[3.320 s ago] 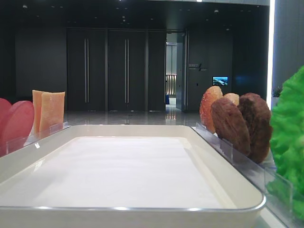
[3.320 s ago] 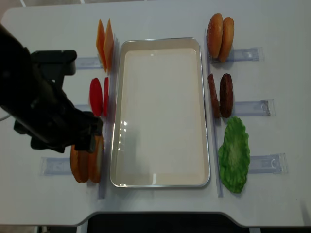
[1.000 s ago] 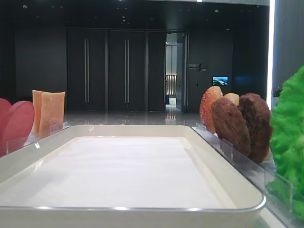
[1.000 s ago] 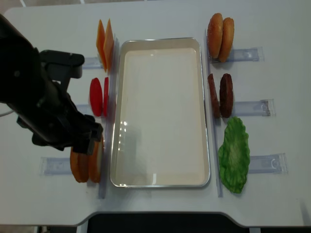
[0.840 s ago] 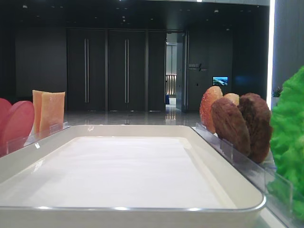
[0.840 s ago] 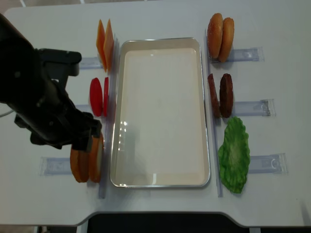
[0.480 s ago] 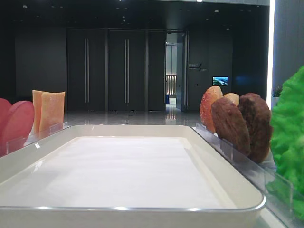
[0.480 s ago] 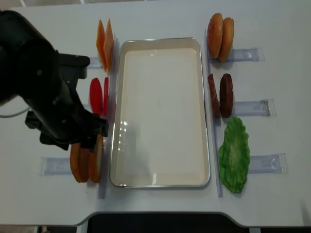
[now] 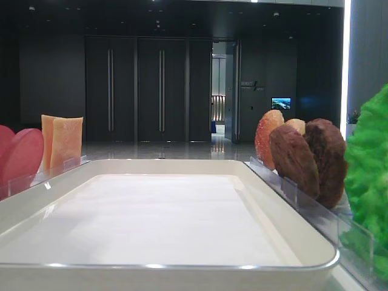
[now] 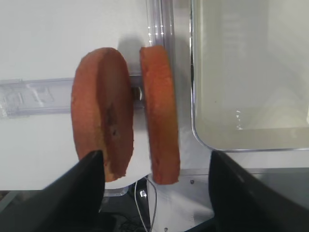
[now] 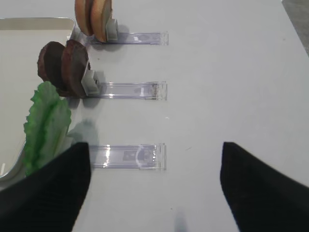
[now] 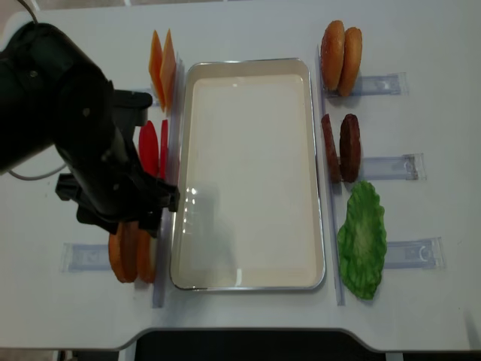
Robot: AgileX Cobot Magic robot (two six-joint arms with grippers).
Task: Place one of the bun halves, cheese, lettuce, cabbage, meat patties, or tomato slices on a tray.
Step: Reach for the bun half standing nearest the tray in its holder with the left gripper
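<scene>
Left gripper (image 10: 157, 166) is spread wide and holding nothing, hanging over the two buns (image 10: 159, 113) standing on edge in their rack at about 8 o'clock of the tray (image 12: 248, 284). From the wrist view both fingers straddle the pair, so I'd shift a touch toward the tray and drop down so they close on the inner bun only, squeezing its flat faces. Lift straight up before swinging over the rim, or it'll drag the other bun (image 10: 101, 111). Right gripper (image 11: 157, 188) sits wide apart too, idle over the bench (image 11: 231, 72).
</scene>
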